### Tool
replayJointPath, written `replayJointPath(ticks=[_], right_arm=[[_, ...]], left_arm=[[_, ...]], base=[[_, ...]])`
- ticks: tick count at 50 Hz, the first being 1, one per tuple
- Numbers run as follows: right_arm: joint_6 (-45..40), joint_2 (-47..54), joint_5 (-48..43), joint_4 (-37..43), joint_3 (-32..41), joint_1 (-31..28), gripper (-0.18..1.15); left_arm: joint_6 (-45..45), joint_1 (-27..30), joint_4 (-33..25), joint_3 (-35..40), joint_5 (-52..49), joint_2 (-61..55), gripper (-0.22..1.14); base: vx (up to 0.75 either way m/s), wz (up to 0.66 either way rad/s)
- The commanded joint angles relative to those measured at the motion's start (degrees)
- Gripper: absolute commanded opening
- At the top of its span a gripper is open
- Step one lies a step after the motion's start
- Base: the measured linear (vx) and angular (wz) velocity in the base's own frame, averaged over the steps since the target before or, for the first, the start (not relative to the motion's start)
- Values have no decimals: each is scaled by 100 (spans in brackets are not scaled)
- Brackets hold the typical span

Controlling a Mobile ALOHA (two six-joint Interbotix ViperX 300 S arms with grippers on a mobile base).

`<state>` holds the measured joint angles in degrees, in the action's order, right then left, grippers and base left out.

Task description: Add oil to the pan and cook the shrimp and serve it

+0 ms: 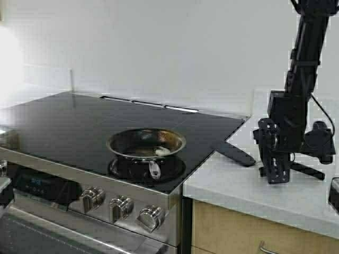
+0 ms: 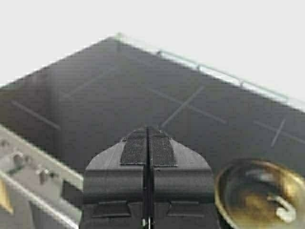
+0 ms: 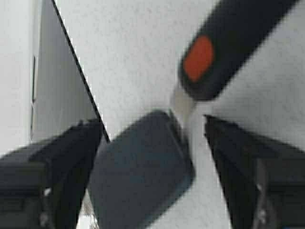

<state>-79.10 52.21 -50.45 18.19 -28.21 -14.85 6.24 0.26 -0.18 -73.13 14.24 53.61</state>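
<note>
Your round shallow steel pan (image 1: 146, 144), shiny outside and browned dark inside, sits on the front right burner of the black glass cooktop (image 1: 79, 119), its short stubby handle pointing toward 6 o'clock at the row of silver knobs (image 1: 121, 207). One small pale curled shrimp (image 1: 161, 151) lies inside it, toward the 4 o'clock side of the pan floor. At 3 o'clock from the pan, your right gripper (image 1: 275, 177) hangs over the pale speckled bench (image 1: 238, 182), pointing down, with its fingers (image 3: 71, 157) spread wide apart and holding nothing. Between them, seen through the right wrist camera, lies the dark flat blade of a spatula (image 3: 143, 167), joined by a short metal neck to a black handle bearing an orange-red spot. In the high view that spatula (image 1: 234, 153) rests on the bench just beside the cooktop's right edge, running beneath the gripper, blade to its left and handle to its right. Your left gripper (image 2: 148, 152) is up above the cooktop, its fingers pressed together on nothing, with the pan (image 2: 259, 195) off to one side below.
</note>
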Motion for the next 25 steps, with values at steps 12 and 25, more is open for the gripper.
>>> replayJointPath(ticks=[12, 25], right_arm=[[35, 18, 404, -26, 387, 70, 98], [44, 114, 571, -26, 571, 105, 98]], left_arm=[[-9, 9, 0, 141, 26, -35, 3], [-9, 0, 0, 149, 26, -35, 3]], base=[[0, 0], [0, 0]])
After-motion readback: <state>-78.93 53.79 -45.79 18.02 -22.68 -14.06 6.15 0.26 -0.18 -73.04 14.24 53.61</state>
